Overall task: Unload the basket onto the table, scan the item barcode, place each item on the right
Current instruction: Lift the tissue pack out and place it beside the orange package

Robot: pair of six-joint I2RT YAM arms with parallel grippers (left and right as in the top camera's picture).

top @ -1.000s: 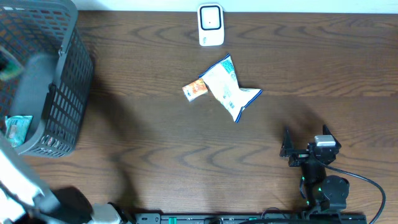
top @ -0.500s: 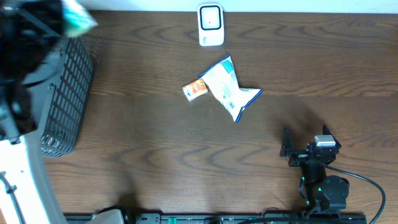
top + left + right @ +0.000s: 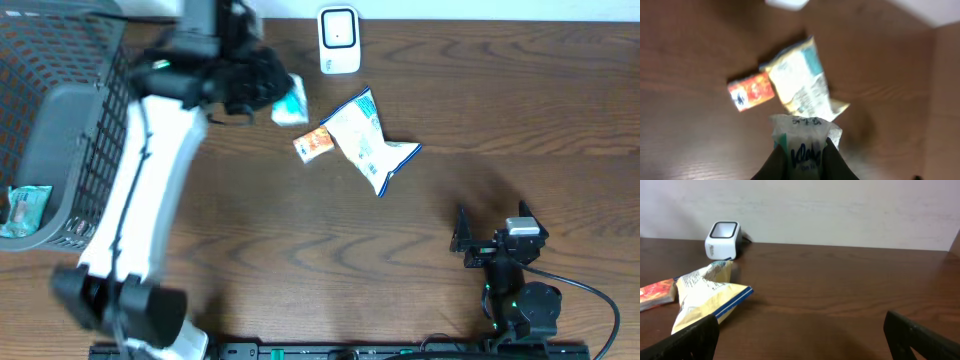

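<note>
Packet (image 3: 290, 104), white and teal, sits pinched between the closed fingers of the left gripper (image 3: 804, 152), near the scanner (image 3: 339, 40), to its lower left in the overhead view. Right gripper (image 3: 490, 228) stands wide apart and empty, well away.

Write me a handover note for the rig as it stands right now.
Left gripper: shut on a pouch, held just left of the scanner, not yet in front of it.
Right gripper: open, empty, parked near right.
On the table: chip bag and orange sachet side by side below the scanner; cannot tell if they were scanned.
Basket: one more pack inside.
Done: pouch is out of the basket.
Left: show the pouch's barcode to the scanner, set it down, then probably the pack.
</note>
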